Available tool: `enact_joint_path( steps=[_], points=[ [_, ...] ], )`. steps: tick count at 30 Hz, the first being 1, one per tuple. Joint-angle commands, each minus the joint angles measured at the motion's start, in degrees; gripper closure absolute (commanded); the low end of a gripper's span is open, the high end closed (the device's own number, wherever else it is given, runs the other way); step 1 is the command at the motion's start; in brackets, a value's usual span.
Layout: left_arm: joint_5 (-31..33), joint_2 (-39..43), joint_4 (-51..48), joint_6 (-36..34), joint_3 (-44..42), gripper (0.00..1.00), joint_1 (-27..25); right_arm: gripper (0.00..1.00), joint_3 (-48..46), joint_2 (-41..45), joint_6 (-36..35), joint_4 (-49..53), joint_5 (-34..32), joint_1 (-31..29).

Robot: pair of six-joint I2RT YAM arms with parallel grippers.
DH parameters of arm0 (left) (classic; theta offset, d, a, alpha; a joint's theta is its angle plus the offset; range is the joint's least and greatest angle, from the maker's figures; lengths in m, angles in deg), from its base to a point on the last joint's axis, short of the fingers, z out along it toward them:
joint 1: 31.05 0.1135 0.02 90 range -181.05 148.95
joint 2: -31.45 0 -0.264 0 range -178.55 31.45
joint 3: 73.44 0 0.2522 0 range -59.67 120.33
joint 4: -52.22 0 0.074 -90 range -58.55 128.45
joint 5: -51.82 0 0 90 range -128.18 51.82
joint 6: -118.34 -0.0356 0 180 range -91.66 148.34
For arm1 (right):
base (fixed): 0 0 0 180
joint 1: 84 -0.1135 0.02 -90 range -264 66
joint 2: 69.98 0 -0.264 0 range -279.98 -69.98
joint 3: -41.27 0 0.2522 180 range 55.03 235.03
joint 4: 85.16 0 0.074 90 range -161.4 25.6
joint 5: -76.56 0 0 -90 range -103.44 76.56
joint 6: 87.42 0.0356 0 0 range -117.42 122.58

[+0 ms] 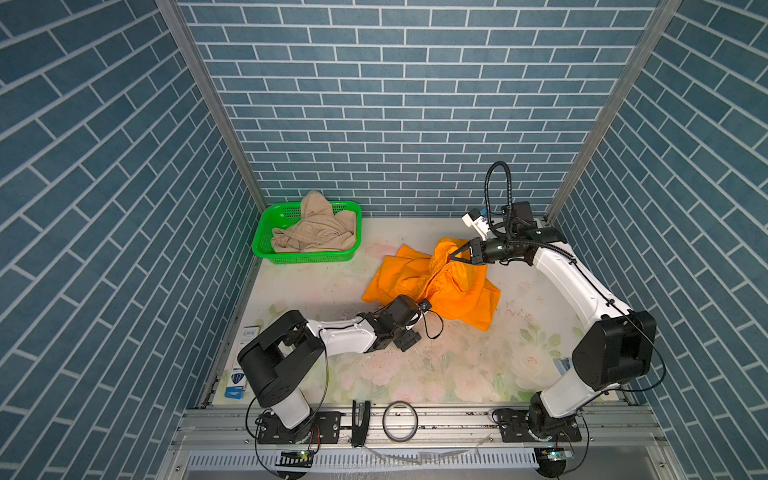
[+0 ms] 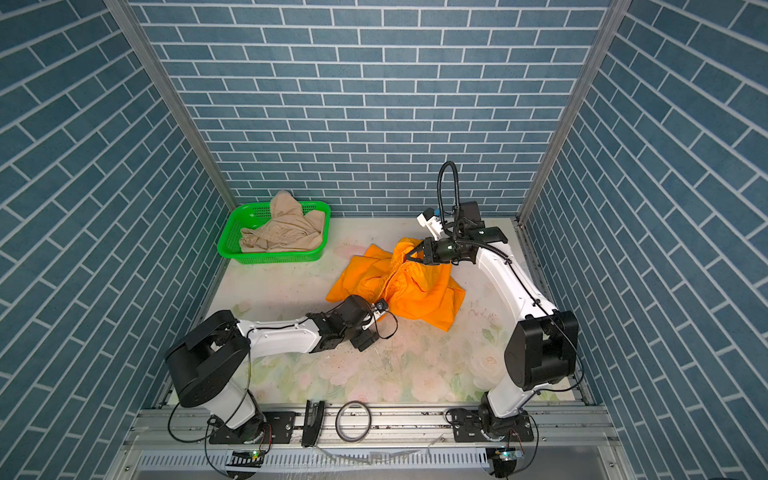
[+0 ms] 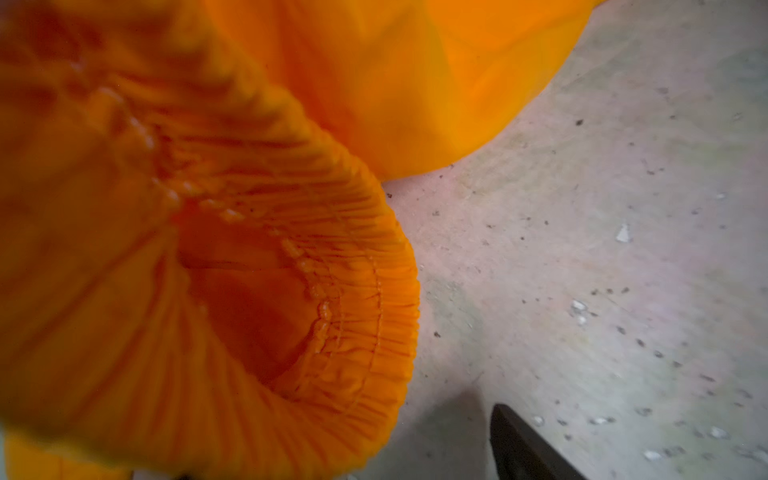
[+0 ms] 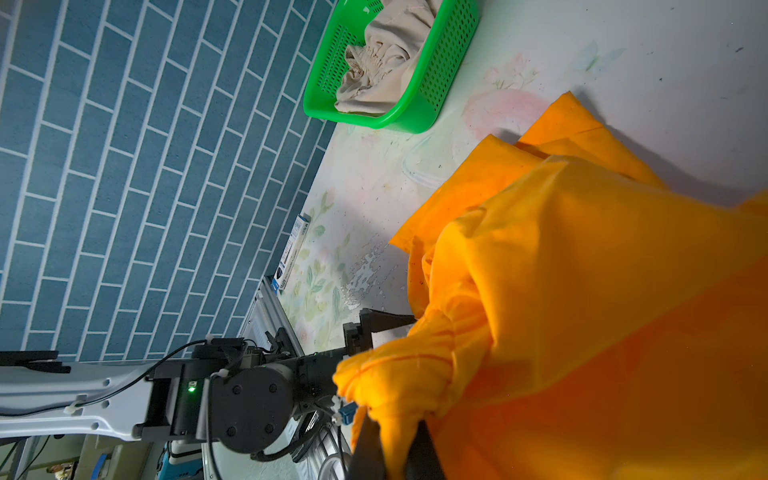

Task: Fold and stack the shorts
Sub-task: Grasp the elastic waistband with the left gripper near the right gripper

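The right end effector [image 1: 454, 254] is clenched on the gathered waistband of the orange shorts [image 1: 451, 291]. It holds that part raised above the rest of the cloth. In the right wrist view its dark fingers [image 4: 368, 451] close on a pinched bunch of orange fabric.

The left end effector [image 1: 420, 311] is at the near edge of the same shorts, low over the worktop [image 1: 478, 357]. Its jaws stand apart. One finger [image 4: 386, 319] reaches beside the bunched waistband with a sliver of light between it and the cloth. The other finger is hidden behind the fabric. The left wrist view is filled by the ribbed waistband curling into an open ring, with a single dark finger [image 3: 523, 446] off to one side over the speckled surface.

The orange shorts lie crumpled in the middle of the worktop, between the two arms. Their legs are spread flat toward the left and the near right.

The beige shorts [image 1: 311, 232] sit heaped in the green basket [image 1: 307, 256] at the far left corner. One end rises above the basket's back rim. The basket is well apart from the orange pair.
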Motion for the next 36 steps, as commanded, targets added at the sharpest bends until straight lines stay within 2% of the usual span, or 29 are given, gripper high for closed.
enact_joint_path(
  steps=[1, 5, 7, 12, 17, 21, 26, 30, 36],
  points=[
    [4.6, -2.1, 1.9, 1.1, 2.3, 0.45, -0.2, 1.00, -0.8, 2.8, 0.2, -2.7, 1.3, 0.4],
    [8.8, -1.6, 1.6, 1.3, 3.6, 0.87, 0.0, 1.00, -3.4, 4.5, -1.1, -2.1, 0.6, 1.5],
    [8.1, 0.2, 2.6, 1.5, 3.3, 1.00, 0.2, 1.00, -5.4, 5.8, -1.2, -2.7, -0.2, 2.3],
    [3.9, 6.4, 0.8, 2.2, 3.8, 1.00, 0.9, 1.00, -8.6, 8.5, -1.8, -2.8, -3.8, 3.5],
    [-2.5, 13.0, -5.1, 0.7, 5.2, 1.00, 1.1, 1.00, -9.8, 9.5, -2.6, -2.3, -6.3, 4.3],
    [-4.9, 17.7, -11.2, 0.8, 7.1, 1.00, 1.2, 1.00, -8.9, 9.4, -2.8, -0.8, -8.2, 4.5],
    [-6.9, 24.4, -19.6, 1.0, 10.6, 1.00, 2.6, 1.00, -6.9, 10.3, -4.0, 3.4, -21.9, 4.4],
    [-7.8, 23.3, -24.4, 0.6, 12.2, 1.00, 2.7, 1.00, -9.7, 10.5, -3.1, 1.7, -23.9, 4.3],
    [-12.3, 16.8, -20.7, 4.1, 8.9, 1.00, 2.6, 1.00, -14.5, 7.7, -2.1, -0.7, -25.1, 2.6]
  ],
)
